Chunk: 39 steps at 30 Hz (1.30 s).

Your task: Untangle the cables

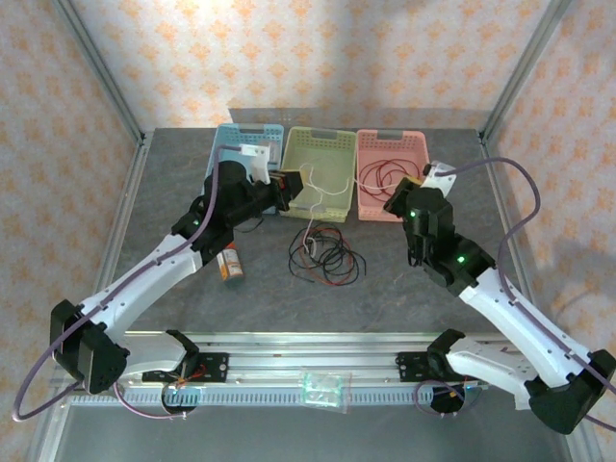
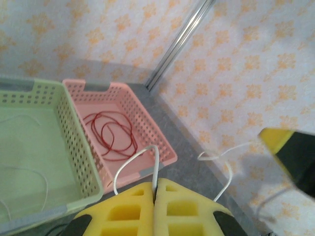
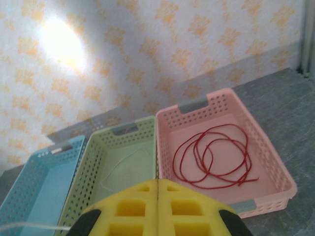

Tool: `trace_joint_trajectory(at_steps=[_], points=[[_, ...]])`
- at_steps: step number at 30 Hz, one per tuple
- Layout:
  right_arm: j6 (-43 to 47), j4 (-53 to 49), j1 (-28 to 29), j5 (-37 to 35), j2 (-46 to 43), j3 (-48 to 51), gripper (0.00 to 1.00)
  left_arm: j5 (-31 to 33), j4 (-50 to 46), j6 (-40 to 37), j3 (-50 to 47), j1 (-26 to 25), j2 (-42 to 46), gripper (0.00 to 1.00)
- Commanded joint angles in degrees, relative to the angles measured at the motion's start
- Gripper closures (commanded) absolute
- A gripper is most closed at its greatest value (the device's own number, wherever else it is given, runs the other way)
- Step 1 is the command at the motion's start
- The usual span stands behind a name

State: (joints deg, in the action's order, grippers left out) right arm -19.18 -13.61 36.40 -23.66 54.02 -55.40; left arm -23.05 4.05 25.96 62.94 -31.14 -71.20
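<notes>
The left gripper (image 2: 154, 186) pinches the white cable (image 2: 134, 161) tight by the green basket (image 1: 318, 140), likely to drop it in there, the right gripper (image 3: 157, 187) also holds the white cable, and the black and red cables (image 1: 325, 255) lie tangled on the table (image 1: 404, 279)

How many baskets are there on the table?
3, side by side at the far side of the table: the blue basket on the left, the green basket in the middle, the pink basket on the right.
</notes>
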Motion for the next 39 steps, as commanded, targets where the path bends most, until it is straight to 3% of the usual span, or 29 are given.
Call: trace_joint_trajectory(at_steps=[1,9,11,16,21,26,34,39], points=[[3.05,3.53,-0.19,8.37,0.66,1.58,1.0,0.51,-2.88,-2.12,6.24,-0.35,0.61,1.0],[2.14,5.53,-0.19,13.25,3.15,4.05,0.99,-1.03,-6.96,-5.13,20.11,-0.33,-3.61,1.0],[2.21,6.06,-0.19,14.97,3.49,4.57,0.91,-1.13,-8.1,-6.09,23.31,-0.36,-4.9,1.0],[2.88,8.06,-0.19,19.91,3.81,7.04,0.56,-2.06,-9.94,-7.4,29.55,-0.34,-8.0,1.0],[1.09,10.82,-0.19,20.22,3.79,11.24,0.44,-2.79,-10.37,-7.51,32.99,-0.38,-9.74,1.0],[0.84,19.2,-0.1,29.8,3.72,18.19,0.33,-2.7,-10.9,-8.06,36.14,-0.34,-11.26,1.0],[-0.36,30.68,1.34,36.9,6.19,26.46,0.25,-2.62,-11.0,-8.38,38.31,-0.33,-12.38,1.0],[0.28,34.73,4.07,35.89,12.22,25.08,0.24,-2.79,-11.0,-8.39,38.3,-0.33,-12.56,1.0]])
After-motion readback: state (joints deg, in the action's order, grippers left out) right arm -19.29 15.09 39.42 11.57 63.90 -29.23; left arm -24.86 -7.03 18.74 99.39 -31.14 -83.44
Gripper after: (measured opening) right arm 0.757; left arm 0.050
